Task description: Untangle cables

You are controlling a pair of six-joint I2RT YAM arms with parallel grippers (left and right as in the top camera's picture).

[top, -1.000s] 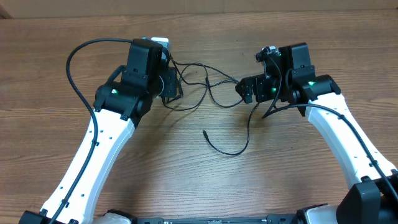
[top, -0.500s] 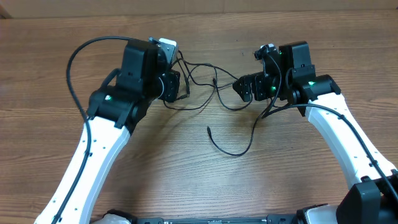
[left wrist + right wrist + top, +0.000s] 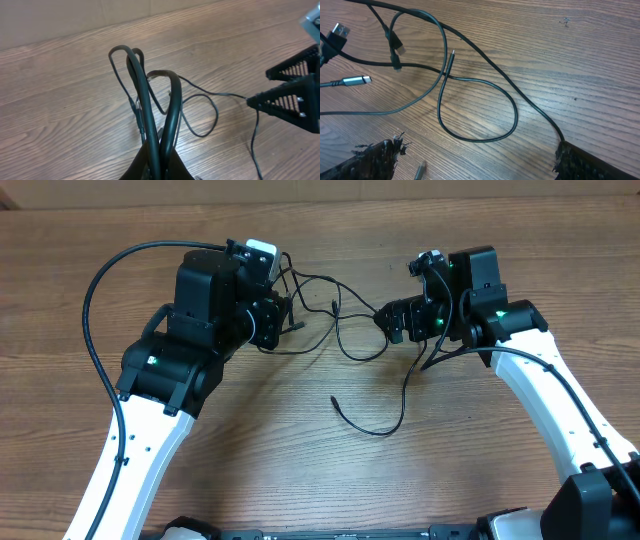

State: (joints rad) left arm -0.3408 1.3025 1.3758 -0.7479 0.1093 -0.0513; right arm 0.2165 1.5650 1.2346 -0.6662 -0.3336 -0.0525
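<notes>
The cables point(image 3: 340, 330) are thin black cords strung between my two grippers, with one loose strand point(image 3: 370, 425) curling toward the table's front. My left gripper point(image 3: 283, 320) is shut on a bunch of looped cords point(image 3: 142, 85) that rise from between its fingers point(image 3: 160, 162). My right gripper point(image 3: 388, 320) is open, with its fingers wide apart point(image 3: 475, 162). One cord point(image 3: 485, 85) loops on the wood between them and another runs up against the right finger. A silver plug point(image 3: 357, 80) and a black plug point(image 3: 337, 32) lie at the left of the right wrist view.
The wooden table point(image 3: 320, 480) ends at a tan wall along the back edge point(image 3: 400, 190). The left arm's thick black wire point(image 3: 100, 290) arcs out to the left. My right gripper also shows in the left wrist view point(image 3: 260, 87).
My left arm has risen and turned a little while gripping the bunch, pulling the cords. The loose strand has shifted slightly on the table. The right arm has barely moved.
</notes>
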